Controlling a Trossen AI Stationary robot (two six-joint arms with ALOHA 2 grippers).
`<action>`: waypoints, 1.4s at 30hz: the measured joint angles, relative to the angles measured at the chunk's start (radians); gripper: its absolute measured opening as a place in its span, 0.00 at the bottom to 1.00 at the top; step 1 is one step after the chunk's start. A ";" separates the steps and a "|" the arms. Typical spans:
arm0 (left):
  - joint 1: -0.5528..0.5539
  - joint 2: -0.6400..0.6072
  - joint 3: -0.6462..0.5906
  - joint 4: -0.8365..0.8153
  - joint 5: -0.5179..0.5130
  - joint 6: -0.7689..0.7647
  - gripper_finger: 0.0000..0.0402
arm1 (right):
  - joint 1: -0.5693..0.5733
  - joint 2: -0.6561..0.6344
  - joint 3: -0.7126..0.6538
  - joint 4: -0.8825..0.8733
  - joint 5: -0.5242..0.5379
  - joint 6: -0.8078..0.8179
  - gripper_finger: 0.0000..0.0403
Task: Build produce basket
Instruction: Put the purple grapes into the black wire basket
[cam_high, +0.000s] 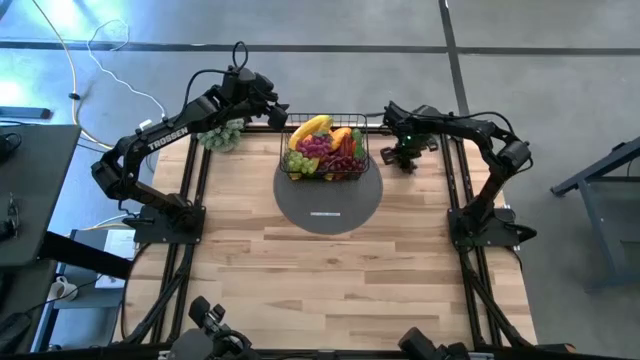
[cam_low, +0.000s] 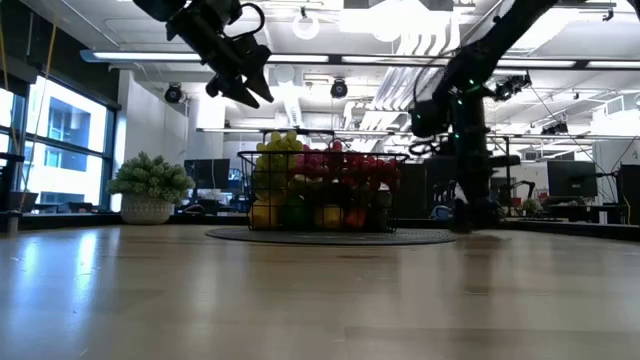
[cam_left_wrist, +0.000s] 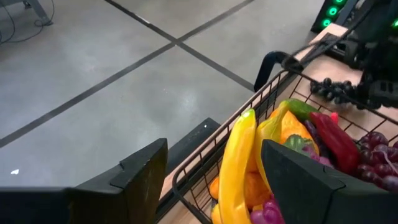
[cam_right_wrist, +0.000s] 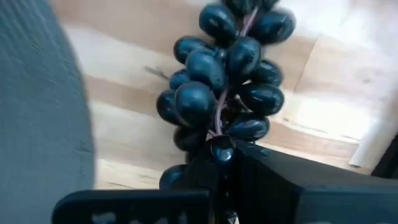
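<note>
The black wire-mesh basket (cam_high: 322, 148) stands on a round dark grey mat (cam_high: 328, 200), heaped with produce: a yellow banana (cam_left_wrist: 237, 162), red peppers (cam_left_wrist: 336, 140), purple and green grapes. My left gripper (cam_high: 274, 114) hangs open above the basket's far-left corner (cam_left_wrist: 214, 155), high over the table (cam_low: 242, 80), and touches nothing. My right gripper (cam_high: 405, 157) is down at the table to the right of the basket, shut on a bunch of dark blue-black grapes (cam_right_wrist: 224, 68). The same bunch (cam_left_wrist: 333, 90) shows in the left wrist view. My right gripper (cam_right_wrist: 224, 165) pinches the dark grape bunch at one end (cam_right_wrist: 221, 148), where the stem and the last grapes sit between the two fingers. The fingers point down from above. The rest of the bunch stretches away from the fingers over the wood; lifted or resting, I cannot tell.
A grey-green leafy bunch in a white pot (cam_low: 150, 185) stands at the table's far left, under my left arm (cam_high: 222, 133). The near half of the wooden table (cam_high: 330, 290) holds nothing. Black frame rails run along the left and right sides.
</note>
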 joint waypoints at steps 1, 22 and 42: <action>0.000 0.000 0.000 -0.007 0.000 0.000 0.62 | 0.008 0.000 0.018 -0.006 0.010 0.017 0.01; -0.019 0.000 0.000 -0.134 0.004 -0.009 0.62 | 0.148 0.000 0.614 -0.234 0.254 0.023 0.00; -0.018 0.000 0.000 -0.134 0.003 0.059 0.62 | 0.336 0.013 0.754 -0.098 0.054 -0.286 0.00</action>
